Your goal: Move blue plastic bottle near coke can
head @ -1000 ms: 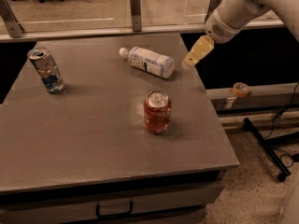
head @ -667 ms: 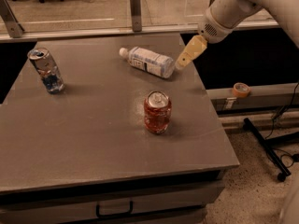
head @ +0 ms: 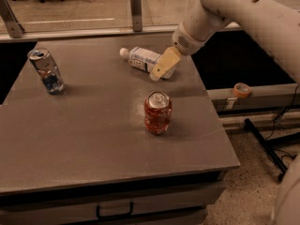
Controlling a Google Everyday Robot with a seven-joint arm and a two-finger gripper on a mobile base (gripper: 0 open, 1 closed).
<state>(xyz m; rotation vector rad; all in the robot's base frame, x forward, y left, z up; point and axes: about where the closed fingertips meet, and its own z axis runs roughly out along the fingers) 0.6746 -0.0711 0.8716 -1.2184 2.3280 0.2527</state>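
Now my pincer (head: 156, 73) has come in from beyond the right edge of the table (head: 93, 139) and down to the blue plastic bottle (head: 140, 59); it sits over the bottle's base end, tip slanting toward the front left; whether it is open or closed I cannot tell, and I cannot tell either whether it touches the plastic or merely hangs in front of it.

The bottle lies on its side at the back of the table, white cap pointing left, label up; it lies where it lay a second ago, so nothing of the carrying is done yet. The coke can (head: 158, 112) stands upright nearer the front, a little right of the bottle's middle, apart from it with bare table between.

Against the earlier view the one real difference is my arm: then the pincer was right of the bottle with a gap between; now that gap is closed. I judge this the end of the approach; the grasp comes next. The slim silver can (head: 47, 71) at the far left stays put, well apart.
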